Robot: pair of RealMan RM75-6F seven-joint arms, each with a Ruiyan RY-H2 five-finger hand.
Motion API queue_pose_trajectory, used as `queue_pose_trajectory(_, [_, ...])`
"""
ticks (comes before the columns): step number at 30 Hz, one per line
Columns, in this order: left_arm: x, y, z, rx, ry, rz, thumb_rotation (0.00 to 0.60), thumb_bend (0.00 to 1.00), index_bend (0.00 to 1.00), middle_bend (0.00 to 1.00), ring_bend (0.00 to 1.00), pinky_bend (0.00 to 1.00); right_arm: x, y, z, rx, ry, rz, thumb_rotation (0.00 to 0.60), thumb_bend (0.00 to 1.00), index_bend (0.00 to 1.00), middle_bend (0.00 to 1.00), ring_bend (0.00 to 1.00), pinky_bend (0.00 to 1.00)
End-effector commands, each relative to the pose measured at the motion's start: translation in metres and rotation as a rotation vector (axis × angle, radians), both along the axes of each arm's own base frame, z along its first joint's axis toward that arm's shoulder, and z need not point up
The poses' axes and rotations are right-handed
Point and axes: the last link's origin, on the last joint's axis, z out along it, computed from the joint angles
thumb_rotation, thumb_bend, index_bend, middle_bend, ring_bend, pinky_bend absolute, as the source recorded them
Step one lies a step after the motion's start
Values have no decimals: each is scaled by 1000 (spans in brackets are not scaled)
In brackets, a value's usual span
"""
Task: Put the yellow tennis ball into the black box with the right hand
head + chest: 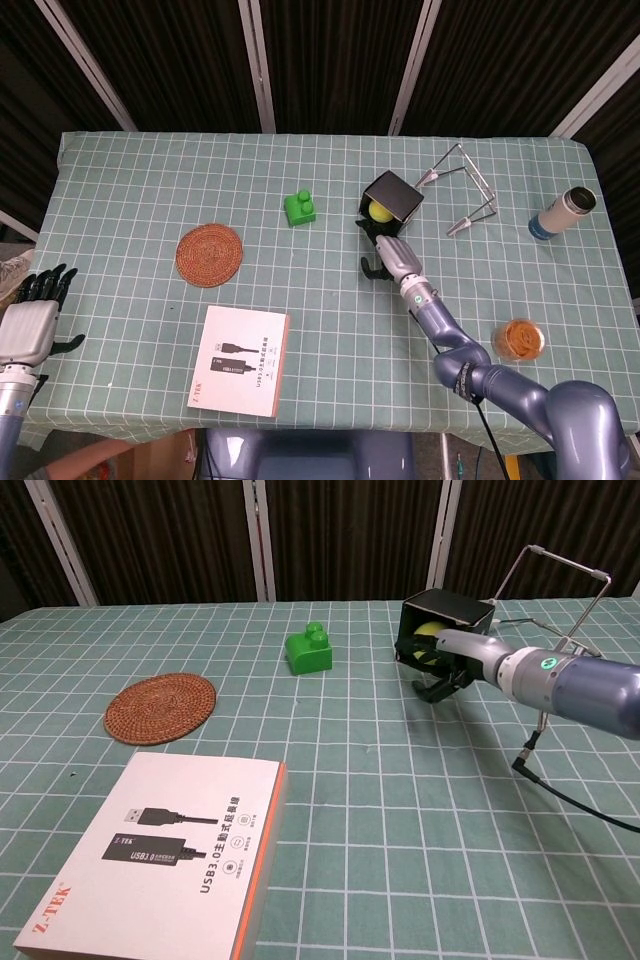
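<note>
Though half hidden, tennis ball (379, 211) seemingly inside black box (397, 193).

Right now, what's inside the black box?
The yellow tennis ball sits in the black box's open mouth, with the right hand at the opening. The box's walls and the hand cover the rest of the interior.
</note>
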Motion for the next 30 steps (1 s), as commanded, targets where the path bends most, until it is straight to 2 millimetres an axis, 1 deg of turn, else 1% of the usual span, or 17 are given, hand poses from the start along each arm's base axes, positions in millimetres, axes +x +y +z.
queue_pose_trajectory(1, [0,1,0,-1,1,1,600,135,0,0,0,0,-1,-6,2,3,2,-6,600,623,0,0,0,0])
queue_pose_trajectory(5, [-1,1,-1,-2,2,4,600,135,0,0,0,0,-4,-8,4,6,15,-3,600,624,0,0,0,0])
queue_pose_trajectory(10, [0,0,-1,-3,2,0,600,135,0,0,0,0,-4,-7,5,5,19,10,600,624,0,0,0,0])
queue_pose_trajectory(14, [2,-2,0,-3,-3,-11,600,135,0,0,0,0,-4,-2,8,3,15,23,600,623,0,0,0,0])
queue_pose_trajectory(17, [5,-4,0,-6,-7,-23,600,135,0,0,0,0,-2,7,12,-3,7,47,600,624,0,0,0,0])
queue_pose_trajectory(19, [6,-6,1,-9,-11,-33,600,135,0,0,0,0,0,16,15,-7,-1,65,600,624,0,0,0,0])
queue_pose_trajectory(22, [9,-10,2,-17,-17,-53,600,135,0,0,0,0,3,38,21,-10,-8,101,600,623,0,0,0,0])
queue_pose_trajectory(25, [12,-16,2,-33,-23,-66,600,135,0,0,0,0,6,67,29,-14,4,145,600,623,0,0,0,0])
queue_pose_trajectory(29, [15,-23,3,-55,-33,-88,600,135,0,0,0,0,8,113,45,-37,26,200,600,617,0,0,0,0])
queue_pose_trajectory(30, [16,-24,3,-59,-35,-89,600,135,0,0,0,0,8,122,49,-44,31,208,600,611,0,0,0,0])
